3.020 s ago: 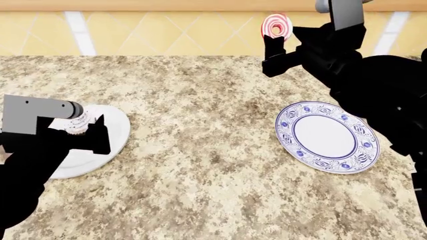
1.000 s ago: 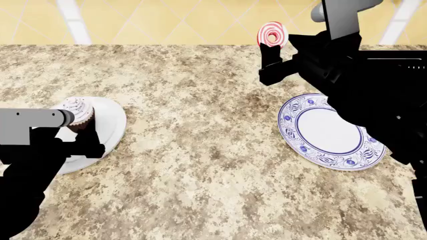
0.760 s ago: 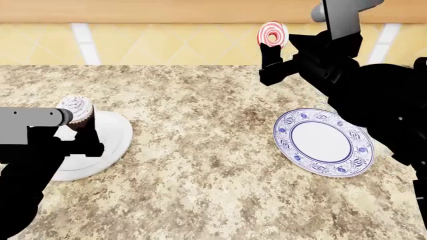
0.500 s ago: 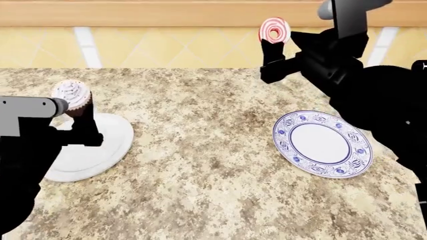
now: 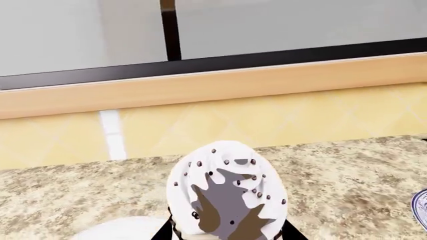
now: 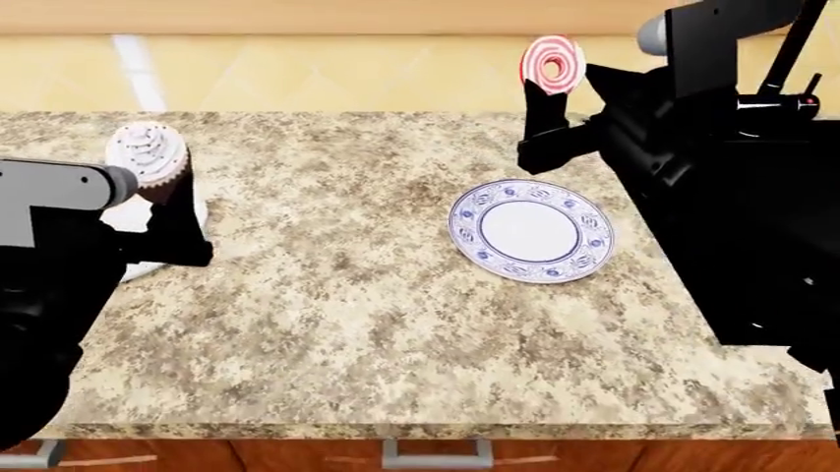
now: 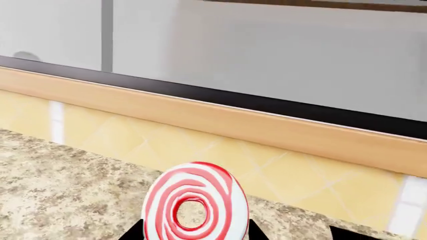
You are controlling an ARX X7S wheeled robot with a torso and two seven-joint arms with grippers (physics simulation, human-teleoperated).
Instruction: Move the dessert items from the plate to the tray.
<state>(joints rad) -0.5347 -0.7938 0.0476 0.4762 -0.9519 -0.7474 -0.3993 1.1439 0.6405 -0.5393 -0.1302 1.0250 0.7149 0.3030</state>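
Head camera looks down and forward over a granite countertop (image 6: 354,295). Each wrist camera sits low and close behind its held item, facing the yellow tiled backsplash (image 5: 267,120), which all views share.

Both arms are matte black and blocky, each with a plain grey cylindrical segment. The left tool (image 6: 164,211) and right tool (image 6: 552,108) have square-edged black fingers.
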